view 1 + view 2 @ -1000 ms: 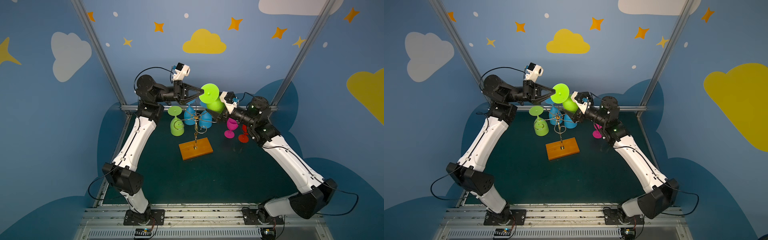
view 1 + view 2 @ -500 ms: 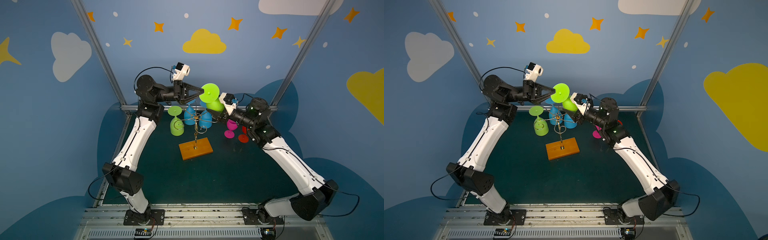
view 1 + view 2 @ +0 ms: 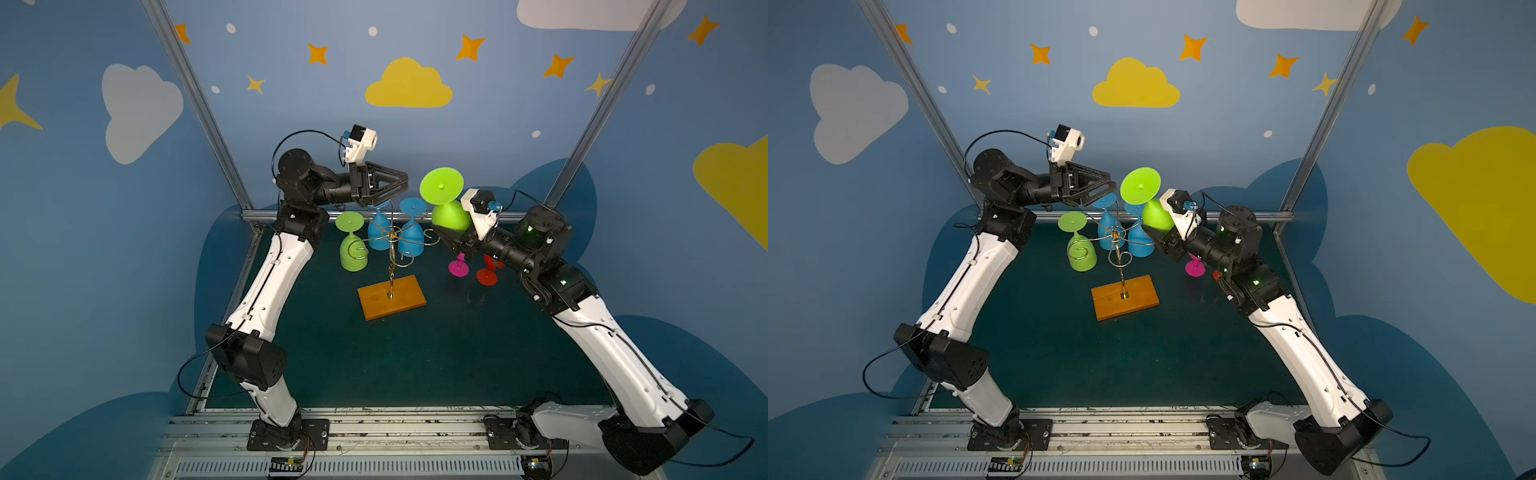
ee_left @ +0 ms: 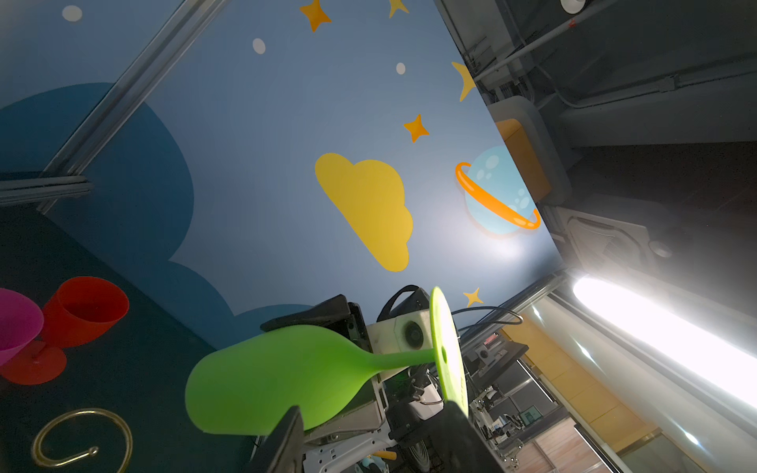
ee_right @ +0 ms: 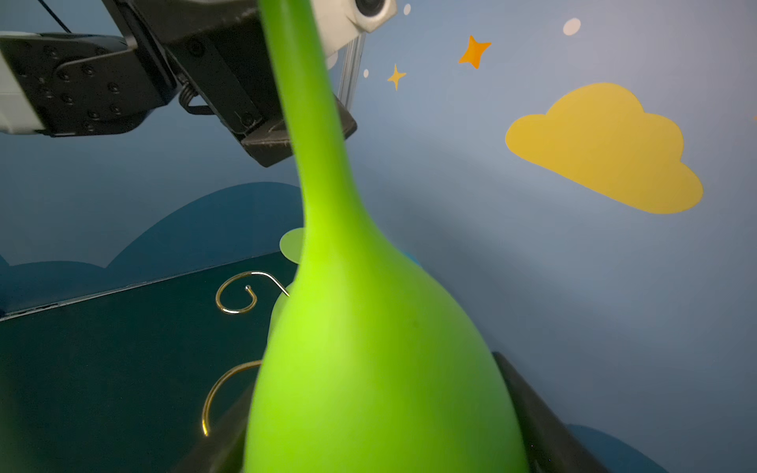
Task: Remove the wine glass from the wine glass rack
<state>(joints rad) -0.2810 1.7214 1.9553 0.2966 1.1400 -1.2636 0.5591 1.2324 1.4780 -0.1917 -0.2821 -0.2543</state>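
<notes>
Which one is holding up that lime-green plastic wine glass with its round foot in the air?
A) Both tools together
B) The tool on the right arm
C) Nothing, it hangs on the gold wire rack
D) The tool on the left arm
B: the right tool is closed around the bowl of the lime-green plastic wine glass, while the left tool stands open, short of the glass's foot.

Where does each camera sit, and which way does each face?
Top views: above the arm bases, looking down at the wine glass rack; both arms show.
Left wrist: on the left gripper, facing the green wine glass; its open fingers show.
Right wrist: on the right gripper, looking along the glass it grips; fingers show.
Shared: all show that glass.
</notes>
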